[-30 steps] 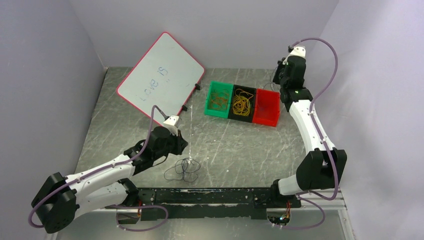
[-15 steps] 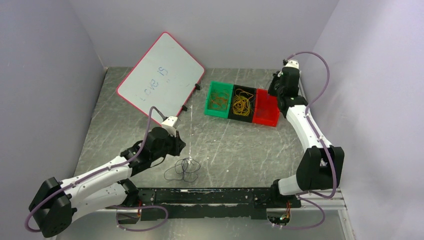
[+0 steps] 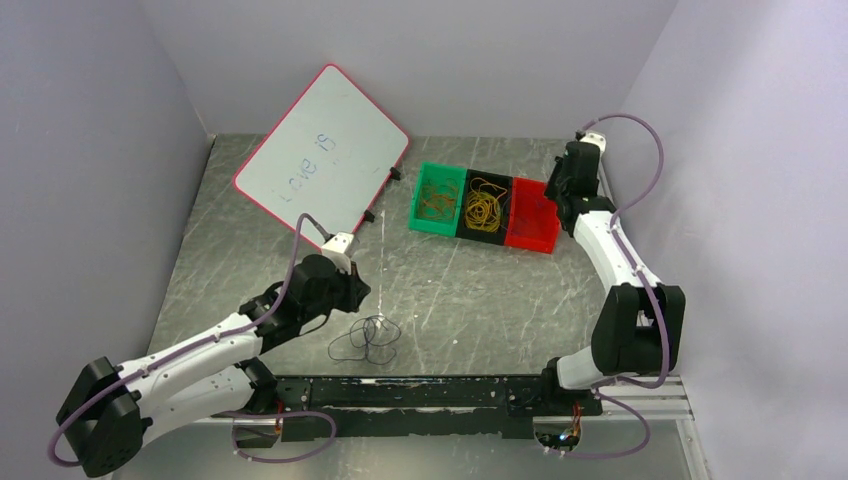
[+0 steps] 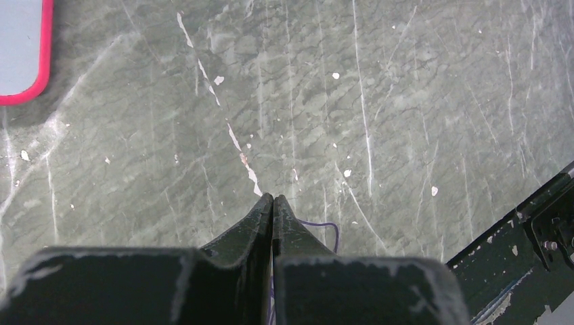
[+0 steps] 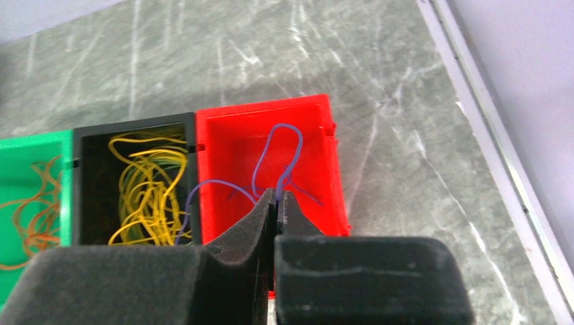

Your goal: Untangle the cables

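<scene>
A small dark tangle of thin cables (image 3: 366, 338) lies on the metal table near the front rail. My left gripper (image 3: 362, 290) is shut just behind it. In the left wrist view its fingertips (image 4: 273, 198) meet, and a thin purple strand (image 4: 333, 231) shows beside them on the table. I cannot tell if any strand is pinched. My right gripper (image 3: 553, 188) hangs over the red bin (image 3: 532, 215), shut (image 5: 277, 193) on a thin purple cable loop (image 5: 284, 145) that dangles above the red bin (image 5: 318, 135).
A black bin (image 3: 484, 207) holds yellow loops (image 5: 145, 186) and a green bin (image 3: 437, 198) holds orange loops (image 5: 34, 217). A red-edged whiteboard (image 3: 322, 150) leans at the back left. A black rail (image 3: 430, 392) runs along the front edge.
My right gripper has come down and forward from the back right corner to the red bin, carrying the purple cable. My left arm has shifted slightly; the tangle has not moved.
</scene>
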Available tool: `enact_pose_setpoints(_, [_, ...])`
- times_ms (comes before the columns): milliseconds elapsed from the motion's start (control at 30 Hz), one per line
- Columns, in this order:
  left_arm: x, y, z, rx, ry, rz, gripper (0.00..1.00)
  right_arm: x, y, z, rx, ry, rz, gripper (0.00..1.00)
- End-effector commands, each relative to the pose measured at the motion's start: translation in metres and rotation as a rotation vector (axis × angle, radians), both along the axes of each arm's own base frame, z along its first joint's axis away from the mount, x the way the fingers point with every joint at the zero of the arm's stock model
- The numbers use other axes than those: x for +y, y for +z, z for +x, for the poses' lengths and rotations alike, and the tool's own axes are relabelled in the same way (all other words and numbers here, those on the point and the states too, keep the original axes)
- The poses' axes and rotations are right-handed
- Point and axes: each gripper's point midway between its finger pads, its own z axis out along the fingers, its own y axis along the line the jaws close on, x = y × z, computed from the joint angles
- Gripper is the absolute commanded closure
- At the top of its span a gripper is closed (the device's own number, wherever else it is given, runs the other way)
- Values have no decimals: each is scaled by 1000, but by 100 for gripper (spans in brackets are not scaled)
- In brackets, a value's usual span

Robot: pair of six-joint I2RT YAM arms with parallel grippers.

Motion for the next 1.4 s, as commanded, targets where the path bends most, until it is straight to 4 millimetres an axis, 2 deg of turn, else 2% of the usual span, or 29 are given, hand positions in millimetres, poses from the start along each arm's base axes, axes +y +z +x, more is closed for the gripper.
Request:
enact_pose_setpoints(0, [1, 14, 4, -20, 22, -22, 93, -33, -6, -6, 26, -132, -48, 100])
enact_pose_setpoints(200, [6, 13, 3, -22, 34, -14, 93, -63, 6, -11, -8, -217, -40, 100])
enact_pose_setpoints(400, [5, 14, 3, -20, 34, -19, 93, -76, 12, -11, -23, -245, -29, 100])
enact_pose_setpoints(533, [4, 14, 4, -19, 33, -21, 93, -68, 10, -5, -23, -187, -9, 100])
enact_pose_setpoints(667, [4, 12, 3, -16, 34, -24, 93, -45, 6, 2, -33, -64, 44, 100])
enact_pose_setpoints(800, [3, 12, 3, -13, 32, -26, 93, -26, -2, 6, -23, 33, 97, 100])
enact_pose_setpoints(1033, [7, 14, 2, -15, 46, -28, 93, -6, -17, 11, 10, 120, 174, 100])
enact_pose_setpoints(1367, [11, 11, -1, -10, 60, -40, 93, 2, -69, 17, 176, 145, 185, 100])
